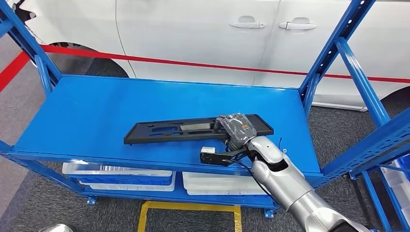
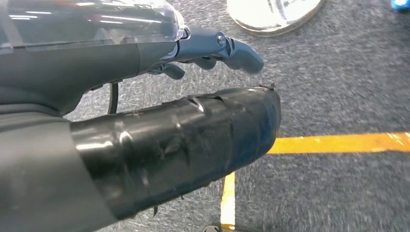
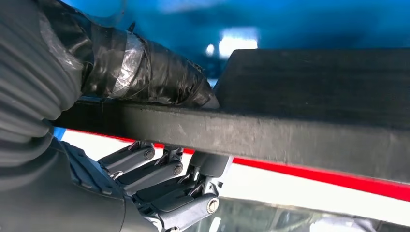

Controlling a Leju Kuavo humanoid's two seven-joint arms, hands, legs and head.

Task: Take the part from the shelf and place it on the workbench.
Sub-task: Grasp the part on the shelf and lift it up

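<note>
A long flat black part (image 1: pixel 164 130) is held lengthwise above the blue shelf (image 1: pixel 92 106). My right hand (image 1: pixel 237 126) grips it near its right end. In the right wrist view the taped thumb (image 3: pixel 145 72) presses on one face of the part (image 3: pixel 300 106), and the dark fingers (image 3: pixel 159 179) curl around the opposite face. My left hand (image 2: pixel 145 145) hangs over the grey carpet floor and holds nothing. Its thumb and its fingers (image 2: pixel 217 48) are apart.
Blue uprights (image 1: pixel 333 53) and slanted braces frame the shelf on both sides. White bins (image 1: pixel 121 174) sit on the lower level. A white car (image 1: pixel 203 34) stands close behind the shelf. Yellow floor tape (image 1: pixel 188 208) marks the carpet in front.
</note>
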